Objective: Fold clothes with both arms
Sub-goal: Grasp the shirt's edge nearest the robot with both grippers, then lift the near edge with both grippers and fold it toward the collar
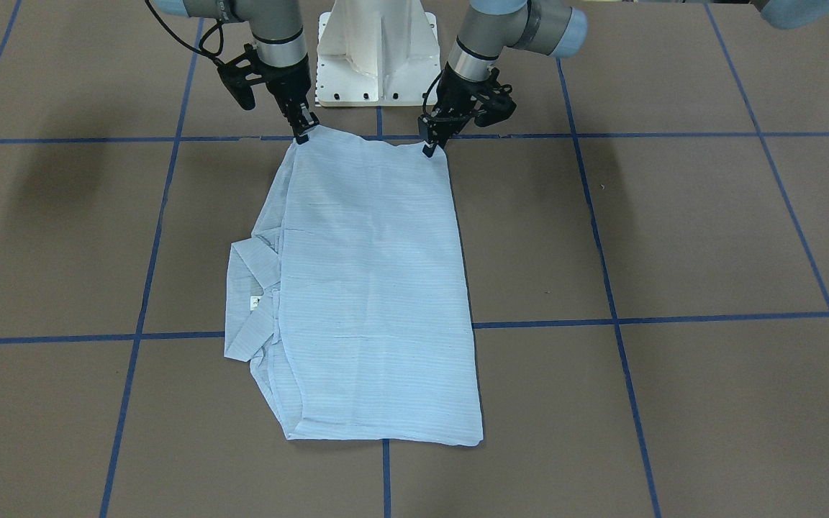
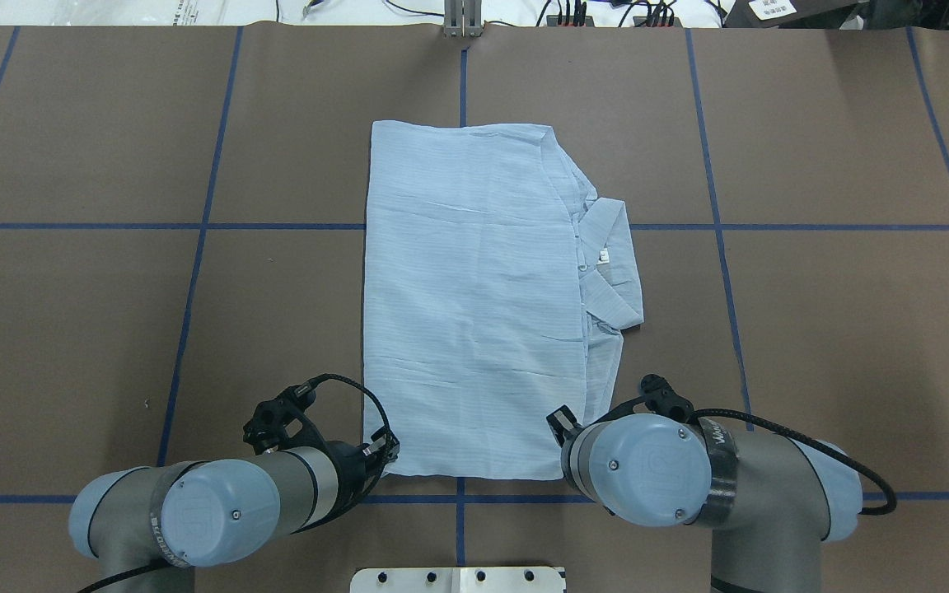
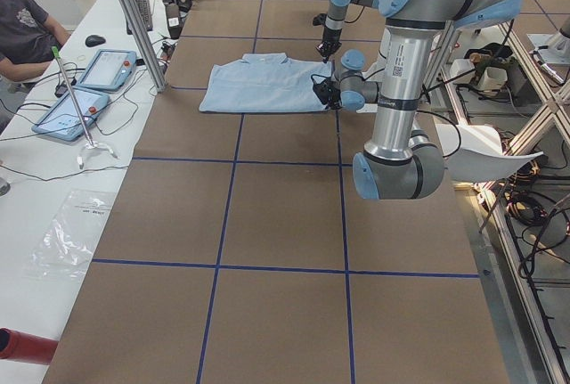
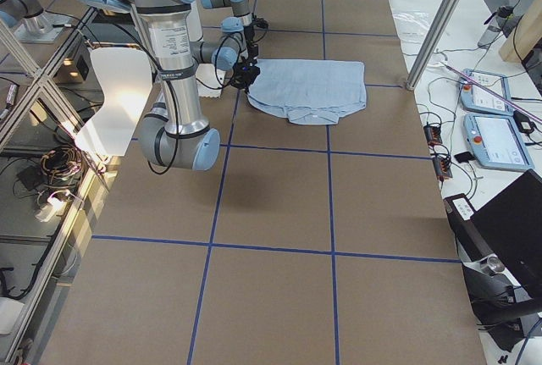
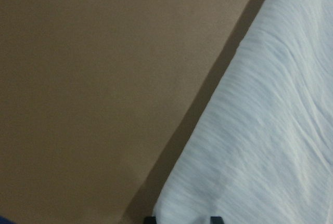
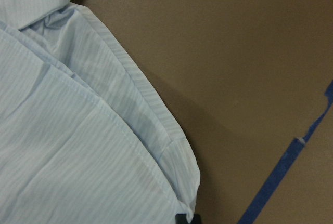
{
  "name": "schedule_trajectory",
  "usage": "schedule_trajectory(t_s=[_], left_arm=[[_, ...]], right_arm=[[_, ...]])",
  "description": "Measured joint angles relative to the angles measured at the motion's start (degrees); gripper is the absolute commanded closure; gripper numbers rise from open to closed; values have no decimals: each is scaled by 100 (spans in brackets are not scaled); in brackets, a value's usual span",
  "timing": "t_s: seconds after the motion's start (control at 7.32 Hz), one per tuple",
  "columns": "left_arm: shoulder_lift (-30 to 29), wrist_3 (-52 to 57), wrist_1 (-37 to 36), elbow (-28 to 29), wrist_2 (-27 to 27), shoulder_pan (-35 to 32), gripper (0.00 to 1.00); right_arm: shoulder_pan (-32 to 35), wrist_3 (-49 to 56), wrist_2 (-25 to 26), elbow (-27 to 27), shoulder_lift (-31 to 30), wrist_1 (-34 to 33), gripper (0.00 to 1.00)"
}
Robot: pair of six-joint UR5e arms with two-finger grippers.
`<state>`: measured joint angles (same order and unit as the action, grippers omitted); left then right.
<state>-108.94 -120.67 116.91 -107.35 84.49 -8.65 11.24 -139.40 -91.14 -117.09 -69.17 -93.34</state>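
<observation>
The pale blue striped shirt (image 1: 378,288) lies folded into a long rectangle on the brown table, its collar (image 1: 249,302) and white neck label sticking out on one side. My left gripper (image 1: 430,147) is closing on one corner of the edge nearest the robot's base. My right gripper (image 1: 303,135) is shut on the other corner of that edge. That corner is pulled slightly up. In the left wrist view the fabric (image 5: 260,130) runs up between the fingertips at the bottom edge. The right wrist view shows the layered corner (image 6: 171,182) pinched by the gripper (image 6: 187,219). From overhead the right wrist hides its own gripper.
The white pedestal base (image 1: 377,57) stands just behind the grippers. Blue tape lines (image 1: 673,316) grid the brown table. A person (image 3: 22,32) sits by tablets (image 3: 107,68) at a side bench. A metal post (image 2: 462,21) stands at the far edge.
</observation>
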Motion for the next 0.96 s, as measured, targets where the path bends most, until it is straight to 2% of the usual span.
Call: schedule_trajectory(t_s=[0.27, 0.41, 0.96], left_arm=[[-4, -4, -108, -120, 7, -8, 100], [6, -13, -299, -395, 14, 1, 100], [21, -555, -1521, -2114, 74, 188, 100]], right_arm=[[0, 0, 0, -24, -8, -12, 100], [-27, -3, 0, -128, -42, -78, 100], [-728, -586, 53, -1515, -242, -1138, 100]])
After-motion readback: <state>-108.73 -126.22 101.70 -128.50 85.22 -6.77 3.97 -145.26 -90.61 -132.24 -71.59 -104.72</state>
